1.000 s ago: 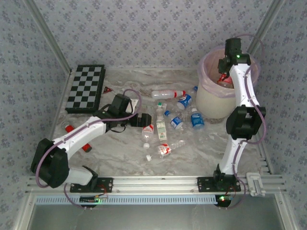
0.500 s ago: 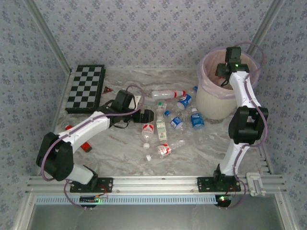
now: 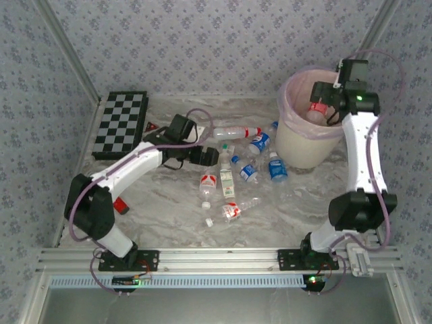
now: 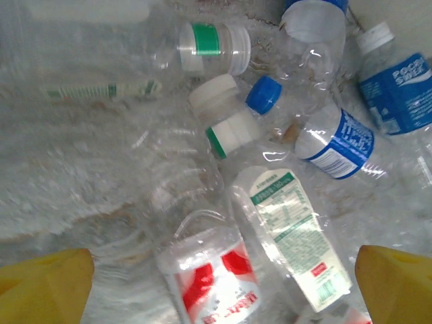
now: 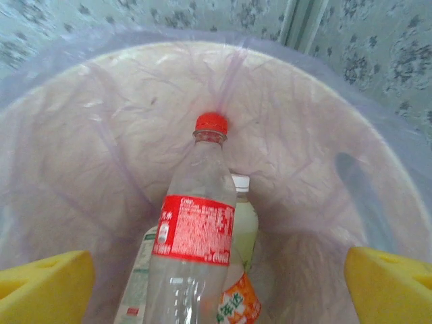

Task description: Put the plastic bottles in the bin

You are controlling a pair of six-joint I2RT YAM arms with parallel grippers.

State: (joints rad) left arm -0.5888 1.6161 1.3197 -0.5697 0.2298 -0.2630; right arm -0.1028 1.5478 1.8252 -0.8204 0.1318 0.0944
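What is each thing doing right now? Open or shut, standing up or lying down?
Left gripper: open, over the loose bottles.
Right gripper: open, over the bin.
Red-cap bottle: in the bin, cap on, clear of the fingers.
Bin: upright, a few bottles inside.
Loose bottles: lying on their sides outside the bin, some crushed.
Board: lying flat.

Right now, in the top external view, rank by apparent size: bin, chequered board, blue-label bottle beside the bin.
1. bin: largest, though its tall rim sits nearer the camera, which inflates it somewhat.
2. chequered board: smaller in view, lying flat.
3. blue-label bottle: clearly smallest.
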